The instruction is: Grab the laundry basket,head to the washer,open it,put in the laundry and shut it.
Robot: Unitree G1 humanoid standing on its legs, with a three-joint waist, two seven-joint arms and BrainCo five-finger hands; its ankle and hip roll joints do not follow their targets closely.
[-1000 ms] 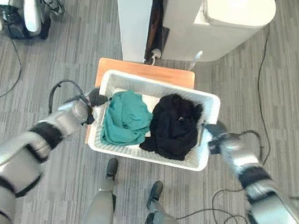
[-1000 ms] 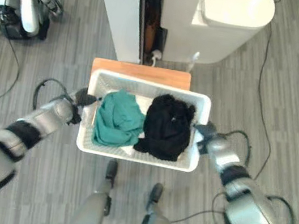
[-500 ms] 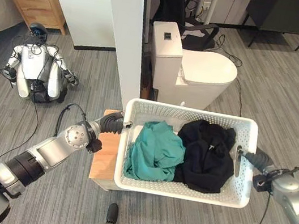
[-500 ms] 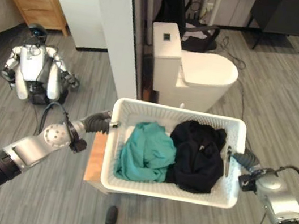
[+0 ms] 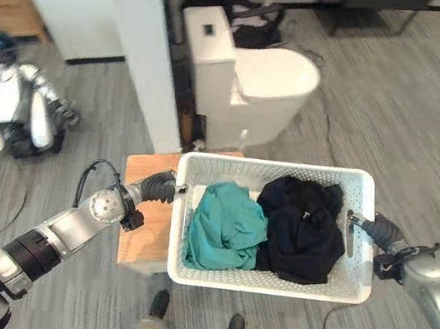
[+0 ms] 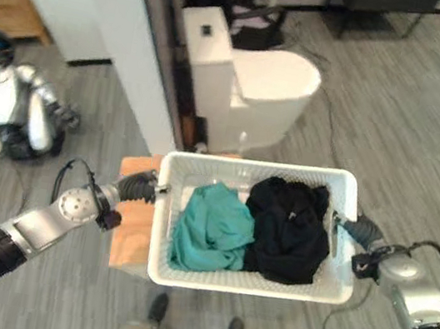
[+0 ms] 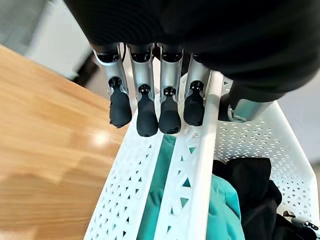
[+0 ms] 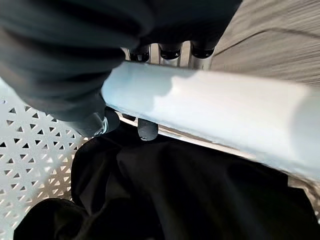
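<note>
Between the two hands, at the centre of the head views, hangs the white basket (image 5: pixel 266 284), partly over a small wooden desk (image 5: pixel 146 220) at its 9 o'clock. Left hand (image 7: pixel 150 105) grips the 9 o'clock rim, fingers curled down the outer wall and thumb inside. Right hand (image 8: pixel 95 120) is clamped on the 3 o'clock rim, thumb inside and fingers outside, tips through the handle slot. Inside lie a teal garment (image 5: pixel 225 226) toward 9 o'clock and a black garment (image 5: pixel 304 229) toward 3 o'clock.

I judge the basket light and fairly stiff, though its perforated walls may flex, so the rim at each short end is the right hold. The clothes are soft and loose; tilting could spill them. A toilet (image 5: pixel 251 81) stands at 12 o'clock, another robot (image 5: pixel 10 108) at 10 o'clock.
</note>
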